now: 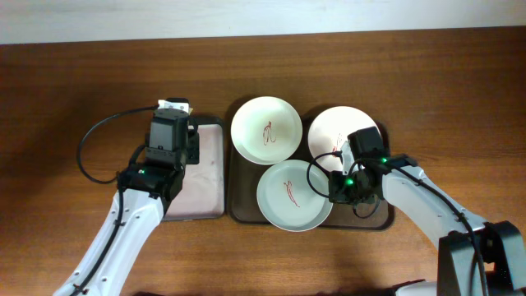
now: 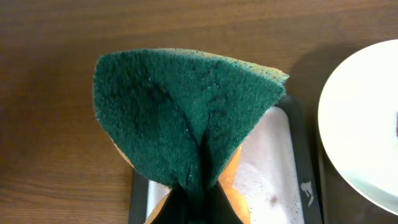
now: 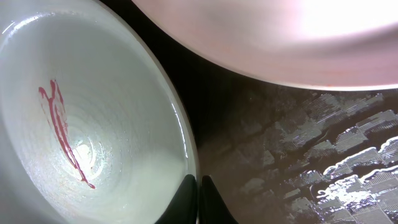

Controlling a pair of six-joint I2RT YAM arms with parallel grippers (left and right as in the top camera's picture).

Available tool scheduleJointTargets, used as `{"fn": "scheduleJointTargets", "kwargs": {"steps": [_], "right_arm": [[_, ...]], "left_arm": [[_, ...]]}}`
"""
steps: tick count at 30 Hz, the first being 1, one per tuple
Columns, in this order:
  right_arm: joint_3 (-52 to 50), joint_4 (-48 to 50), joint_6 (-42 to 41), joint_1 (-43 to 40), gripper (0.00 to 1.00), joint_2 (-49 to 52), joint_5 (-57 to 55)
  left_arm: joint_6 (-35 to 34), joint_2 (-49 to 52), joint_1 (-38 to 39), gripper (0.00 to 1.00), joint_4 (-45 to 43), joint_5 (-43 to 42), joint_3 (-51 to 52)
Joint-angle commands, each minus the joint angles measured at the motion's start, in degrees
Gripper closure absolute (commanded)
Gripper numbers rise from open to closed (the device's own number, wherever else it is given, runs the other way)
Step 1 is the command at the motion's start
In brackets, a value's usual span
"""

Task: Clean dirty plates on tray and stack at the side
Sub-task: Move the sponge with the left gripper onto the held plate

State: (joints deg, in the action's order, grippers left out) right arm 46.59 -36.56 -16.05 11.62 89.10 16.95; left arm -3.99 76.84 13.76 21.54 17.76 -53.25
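Three plates with red squiggle smears lie on the dark brown tray (image 1: 371, 220): a white one (image 1: 265, 130) at the back left, a white one (image 1: 335, 130) at the back right, and a pale mint one (image 1: 289, 197) in front. My right gripper (image 1: 333, 187) is shut on the mint plate's right rim. In the right wrist view its fingers (image 3: 198, 200) pinch that rim, one inside and one outside the mint plate (image 3: 93, 112). My left gripper (image 1: 174, 117) is shut on a folded green sponge (image 2: 186, 112) with an orange back, held over the small tray.
The small dark tray with pinkish lining (image 1: 209, 173) lies left of the big tray; its wet lining (image 2: 273, 162) shows under the sponge. The back-left white plate's edge (image 2: 367, 118) is right of the sponge. The back-right plate (image 3: 280, 37) looms over the right fingers.
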Motion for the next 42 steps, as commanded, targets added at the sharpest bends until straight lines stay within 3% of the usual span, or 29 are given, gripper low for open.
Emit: {"fn": "scheduleJointTargets", "kwargs": {"steps": [1, 14, 20, 26, 30, 33, 35, 37, 42], "right_arm": [[-0.33, -0.04, -0.13, 0.42, 0.96, 0.39, -1.11], [-0.33, -0.02, -0.13, 0.42, 0.96, 0.39, -1.11], [-0.33, -0.04, -0.13, 0.42, 0.96, 0.39, -1.11], [-0.33, -0.07, -0.13, 0.42, 0.96, 0.39, -1.11], [-0.33, -0.07, -0.11, 0.42, 0.96, 0.39, -1.11], [-0.33, -0.04, -0.13, 0.42, 0.96, 0.39, -1.11], [-0.33, -0.02, -0.13, 0.42, 0.96, 0.39, -1.11], [-0.33, -0.02, -0.13, 0.42, 0.96, 0.39, -1.11], [-0.33, -0.04, -0.13, 0.42, 0.96, 0.39, -1.11]], "left_arm": [[1.07, -2.51, 0.13, 1.00, -0.59, 3.28, -0.98], [0.98, -2.54, 0.13, 1.00, 1.29, 1.97, -0.96], [0.17, 1.22, 0.07, 1.00, 7.78, -7.91, -0.90], [0.17, 10.69, 0.04, 1.00, 10.08, -18.29, -0.90], [0.20, 11.08, -1.66, 1.00, 10.58, -22.36, -0.96], [0.22, 10.10, -2.19, 1.00, 10.56, -28.70, -2.23], [0.20, 9.46, -1.57, 1.00, 9.81, -37.64, -3.54], [-2.71, 9.57, 3.34, 1.00, 5.81, -46.47, -3.76], [-11.54, 12.68, 12.28, 1.00, -0.87, -46.45, -3.74]]}}
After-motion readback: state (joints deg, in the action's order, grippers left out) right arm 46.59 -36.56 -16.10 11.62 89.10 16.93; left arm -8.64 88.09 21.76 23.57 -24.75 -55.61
